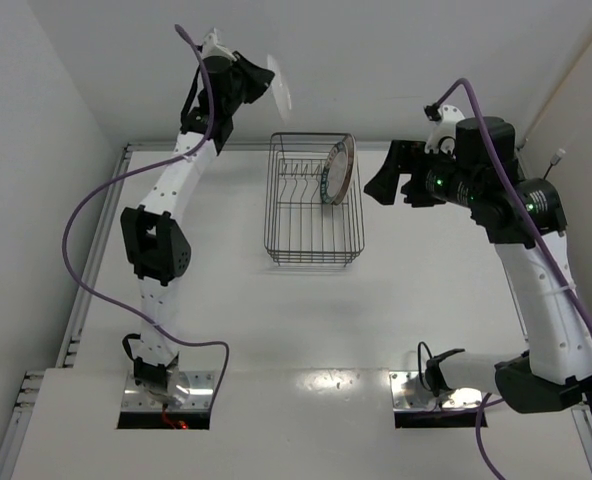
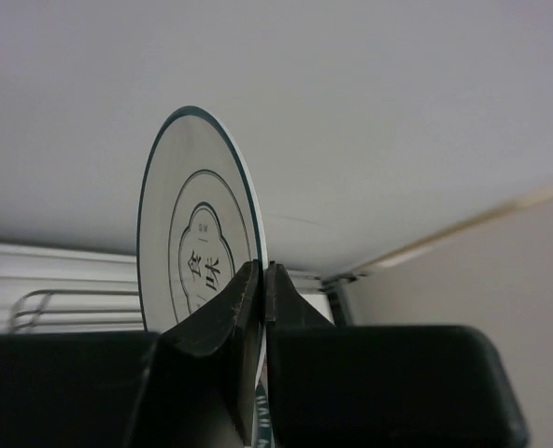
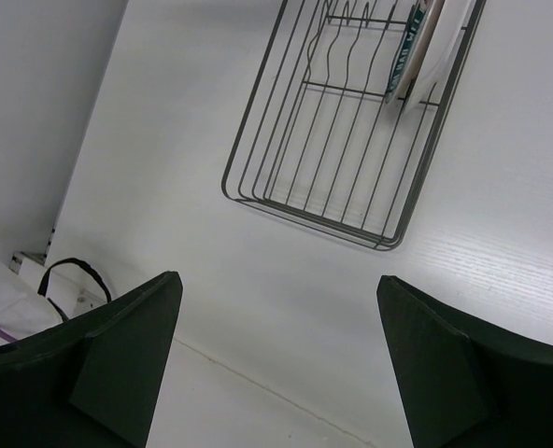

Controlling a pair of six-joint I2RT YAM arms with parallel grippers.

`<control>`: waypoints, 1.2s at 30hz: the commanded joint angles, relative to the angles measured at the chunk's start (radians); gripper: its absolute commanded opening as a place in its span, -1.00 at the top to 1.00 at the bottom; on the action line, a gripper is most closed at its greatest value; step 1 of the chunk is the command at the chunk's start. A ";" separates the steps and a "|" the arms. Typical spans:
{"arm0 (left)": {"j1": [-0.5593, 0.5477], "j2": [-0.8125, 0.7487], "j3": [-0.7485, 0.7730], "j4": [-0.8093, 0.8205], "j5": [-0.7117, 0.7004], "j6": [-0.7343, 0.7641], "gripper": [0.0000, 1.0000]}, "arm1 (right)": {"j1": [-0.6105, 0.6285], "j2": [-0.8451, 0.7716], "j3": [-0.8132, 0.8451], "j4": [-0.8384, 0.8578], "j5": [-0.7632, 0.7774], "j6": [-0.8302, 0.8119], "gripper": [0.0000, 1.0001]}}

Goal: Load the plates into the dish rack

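Loading unfinished: teal-rimmed round plate (image 1: 334, 175) sits in dark wire dish rack (image 1: 312, 262); left jaws clamp white dark-ringed plate (image 2: 188, 215); right jaws apart.

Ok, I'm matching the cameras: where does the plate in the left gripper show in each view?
Top external: ringed plate upper centre, in left gripper.
Left wrist: centre-left, upright, edge pinched.
Right wrist: not in it.
Shared landmark: dish rack, plain in top and right wrist views.
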 commanded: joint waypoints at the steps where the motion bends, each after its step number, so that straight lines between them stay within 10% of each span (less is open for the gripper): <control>1: -0.024 0.019 0.025 0.286 0.164 -0.157 1.00 | -0.004 -0.006 -0.003 0.010 0.001 -0.009 -0.66; 36: -0.082 -0.102 -0.382 0.278 0.264 -0.185 1.00 | -0.004 0.005 -0.003 -0.026 0.029 -0.009 -0.66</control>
